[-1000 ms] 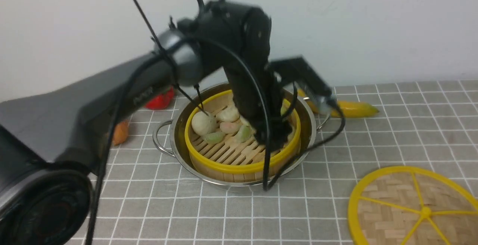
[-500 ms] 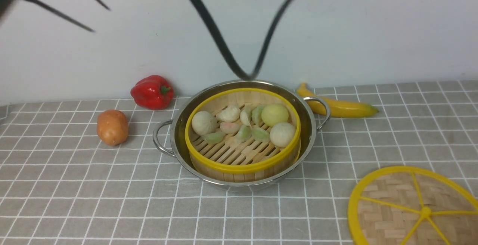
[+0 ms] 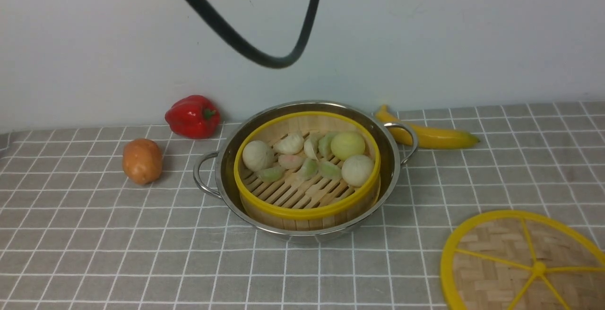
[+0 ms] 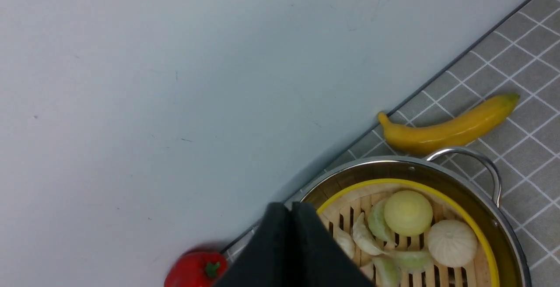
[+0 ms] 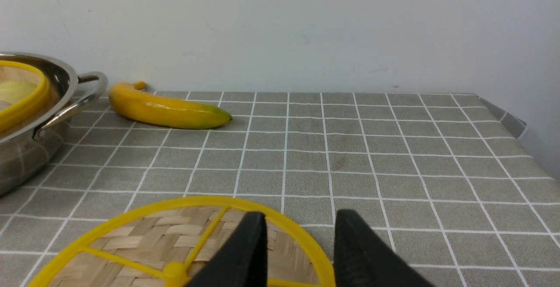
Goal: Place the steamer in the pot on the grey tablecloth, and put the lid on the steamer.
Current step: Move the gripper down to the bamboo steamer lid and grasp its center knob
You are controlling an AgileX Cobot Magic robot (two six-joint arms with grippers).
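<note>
The steamer (image 3: 307,213), a bamboo basket with yellow rims holding buns and dumplings, sits inside the shiny pot (image 3: 393,168) on the grey tablecloth (image 3: 94,253). The lid (image 3: 496,258), a woven disc with yellow rim and spokes, lies flat on the cloth at the front right. My left gripper (image 4: 289,210) is shut and empty, raised above the pot's far-left edge, with the steamer (image 4: 393,183) below it. My right gripper (image 5: 299,225) is open, raised at the near side of the lid (image 5: 144,243). Neither gripper shows in the front view.
A red pepper (image 3: 192,116) and a potato (image 3: 142,160) lie left of the pot. A banana (image 3: 430,135) lies behind its right handle. A black cable (image 3: 264,59) loops down from above. The wall stands close behind; the cloth's right edge (image 5: 512,125) drops off.
My left arm has lifted out of the steamer and left the front view, leaving only its cable hanging. Its jaws have gone from open to shut. Steamer, pot and lid have not moved.
</note>
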